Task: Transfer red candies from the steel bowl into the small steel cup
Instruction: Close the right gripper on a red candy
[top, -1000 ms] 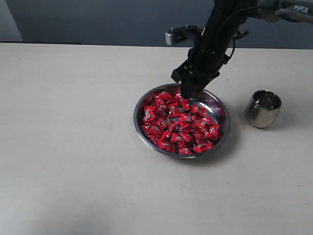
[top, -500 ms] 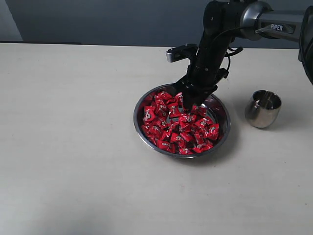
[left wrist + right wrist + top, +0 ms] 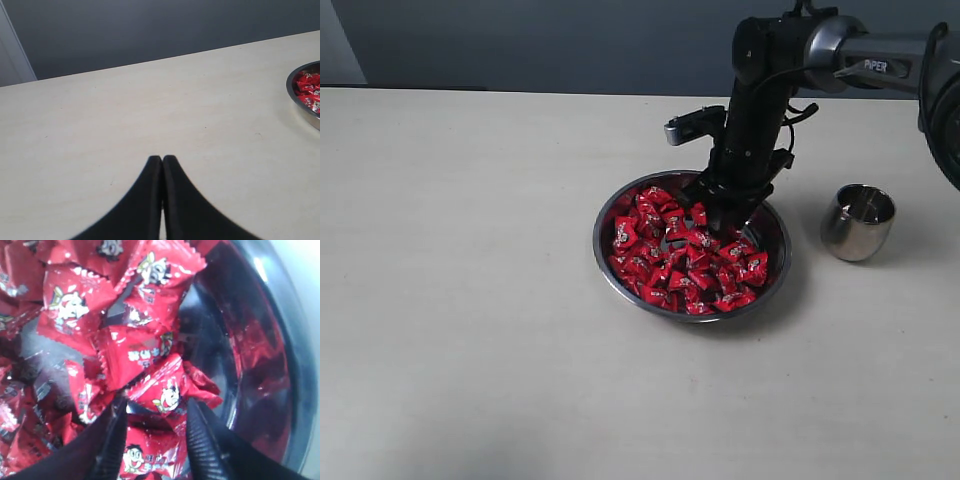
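The right end effector [image 3: 720, 222] reached down inside the steel bowl [image 3: 598, 245], at its far right side in the exterior view. Its jaws stood apart, tips down among the red candies [image 3: 685, 265], with one wrapped candy [image 3: 165, 395] lying across the gap between the fingers [image 3: 117, 440]; no firm grip showed. The remaining candies filled the bowl. The small steel cup [image 3: 858, 222] stood on the tabletop [image 3: 470, 300] right of the bowl, clear of it. The left end effector [image 3: 162, 160] was pressed closed, empty, well away from the bowl.
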Tool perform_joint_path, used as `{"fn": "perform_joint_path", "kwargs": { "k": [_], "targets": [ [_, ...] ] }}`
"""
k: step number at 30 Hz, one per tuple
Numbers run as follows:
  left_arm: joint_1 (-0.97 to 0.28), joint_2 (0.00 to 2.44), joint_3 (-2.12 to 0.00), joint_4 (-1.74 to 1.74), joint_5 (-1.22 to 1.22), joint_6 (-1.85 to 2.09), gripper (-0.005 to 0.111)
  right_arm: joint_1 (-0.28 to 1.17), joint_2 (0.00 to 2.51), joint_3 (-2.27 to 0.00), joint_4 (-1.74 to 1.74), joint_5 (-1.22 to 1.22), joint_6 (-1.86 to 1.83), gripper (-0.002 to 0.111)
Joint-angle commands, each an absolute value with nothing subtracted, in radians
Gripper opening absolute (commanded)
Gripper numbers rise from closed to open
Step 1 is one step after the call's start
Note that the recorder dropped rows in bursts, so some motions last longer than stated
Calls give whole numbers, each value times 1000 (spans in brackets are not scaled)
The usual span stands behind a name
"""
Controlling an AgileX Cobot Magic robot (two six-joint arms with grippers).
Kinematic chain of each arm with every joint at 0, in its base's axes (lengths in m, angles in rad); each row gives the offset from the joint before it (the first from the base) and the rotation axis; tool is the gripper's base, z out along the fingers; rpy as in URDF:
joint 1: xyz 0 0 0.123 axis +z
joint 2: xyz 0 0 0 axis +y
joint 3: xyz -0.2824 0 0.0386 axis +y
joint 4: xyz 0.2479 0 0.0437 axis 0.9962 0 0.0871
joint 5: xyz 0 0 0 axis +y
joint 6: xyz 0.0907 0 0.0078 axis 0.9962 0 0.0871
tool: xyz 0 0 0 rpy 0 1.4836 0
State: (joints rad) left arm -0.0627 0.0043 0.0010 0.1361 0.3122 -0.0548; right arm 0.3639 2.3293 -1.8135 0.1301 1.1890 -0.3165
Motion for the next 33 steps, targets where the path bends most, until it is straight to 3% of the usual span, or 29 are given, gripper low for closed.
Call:
{"fn": "perform_joint_path", "kwargs": {
  "k": [1,7,12,15,33],
  "targets": [
    [-73,0,0,136,309,-60,0,361,2331,-1818,118,1153,-317,38],
    [-73,0,0,136,309,-60,0,361,2331,-1818,114,1155,-317,32],
    [-73,0,0,136,309,-60,0,361,2331,-1818,114,1173,-317,10],
    [-73,0,0,136,309,-60,0,361,2331,-1818,114,1177,-317,2],
    [-73,0,0,136,309,-60,0,361,2213,-1820,99,1204,-317,2]
  ]
}}
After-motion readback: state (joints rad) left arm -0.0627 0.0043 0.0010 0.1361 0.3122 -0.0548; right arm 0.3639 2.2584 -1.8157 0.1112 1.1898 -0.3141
